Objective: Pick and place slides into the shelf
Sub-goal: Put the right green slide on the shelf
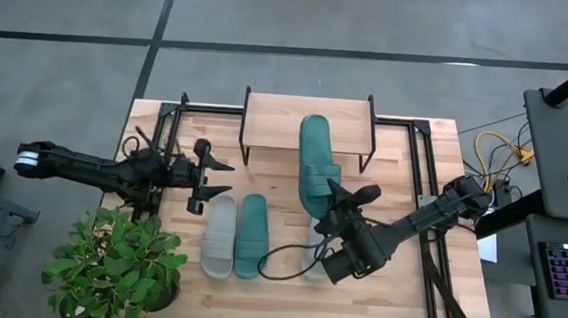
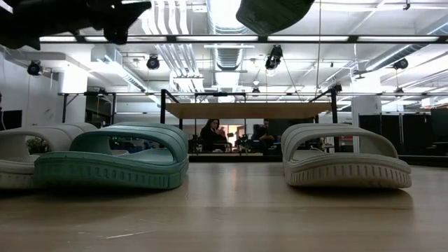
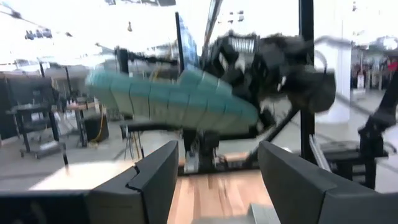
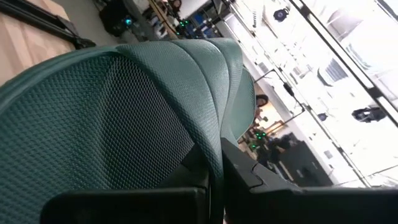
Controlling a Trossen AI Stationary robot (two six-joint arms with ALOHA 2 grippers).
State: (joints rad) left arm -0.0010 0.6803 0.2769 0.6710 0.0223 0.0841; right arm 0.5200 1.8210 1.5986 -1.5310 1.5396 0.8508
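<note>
A teal slide (image 1: 314,161) hangs in the air over the front of the shelf (image 1: 277,118), held by my right gripper (image 1: 337,199). In the low view only its underside (image 2: 273,12) shows, at the top. The shelf (image 2: 245,110) stands on thin black legs at the table's far side. On the table rest a grey slide (image 1: 219,235), a teal slide (image 1: 251,235) and a second grey slide (image 1: 313,261), which is partly under the right arm. All three lie flat on their soles. My left gripper (image 1: 213,177) hovers open to the left of the shelf. My right gripper holds the teal slide by the side edge (image 4: 214,143) of its end nearer the table's near edge, pinched between the two fingers (image 4: 249,183). The fingers come slanting from the table's right and near side. The slide is lifted clear and lies roughly level, its long axis pointing toward the shelf.
A potted plant (image 1: 116,268) stands at the table's near left corner. Black frame rails (image 1: 425,179) run along both sides of the table, and a black cable (image 1: 282,264) loops under the right arm. Bare wood lies in front of the slides. People sit far behind the shelf (image 2: 210,133).
</note>
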